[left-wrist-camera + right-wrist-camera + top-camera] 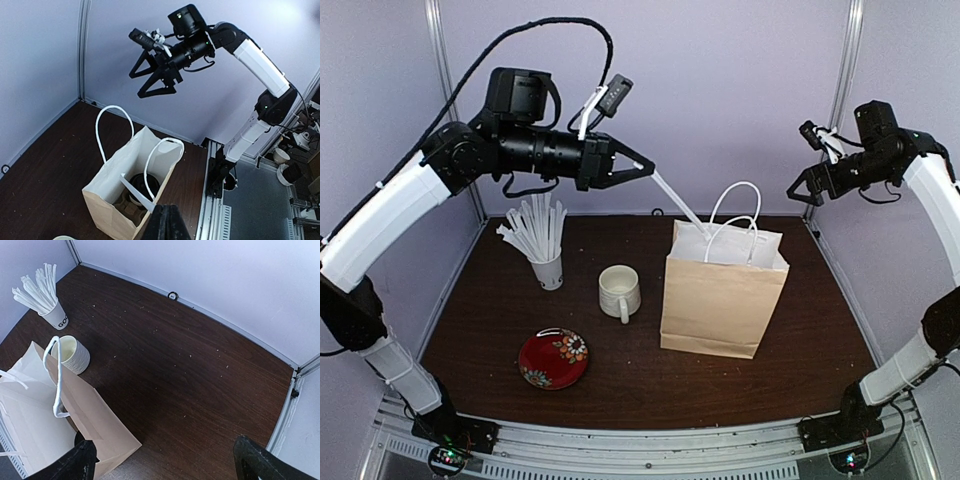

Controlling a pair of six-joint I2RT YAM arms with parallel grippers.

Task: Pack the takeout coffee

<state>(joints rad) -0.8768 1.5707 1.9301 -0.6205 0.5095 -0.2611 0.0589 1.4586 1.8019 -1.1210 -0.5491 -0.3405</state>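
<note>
White straw [678,203] pinched in your left gripper [646,167] slants toward the paper bag [720,300], where the black-lidded coffee [137,181] sits; lower it straight between the handles [735,205], your right gripper [802,192] waiting open, empty.

The left fingers [638,166] point to 3 o'clock, pinching a straw [675,200]. The right fingers [155,91] point to 9 o'clock, wide apart.

Your mug [619,291] sits just left of the bag [720,310], cup of straws [548,270] behind it, plate [553,359] in front. Inside the bag stands the coffee cup [142,184], one straw [675,200] poking in.
</note>
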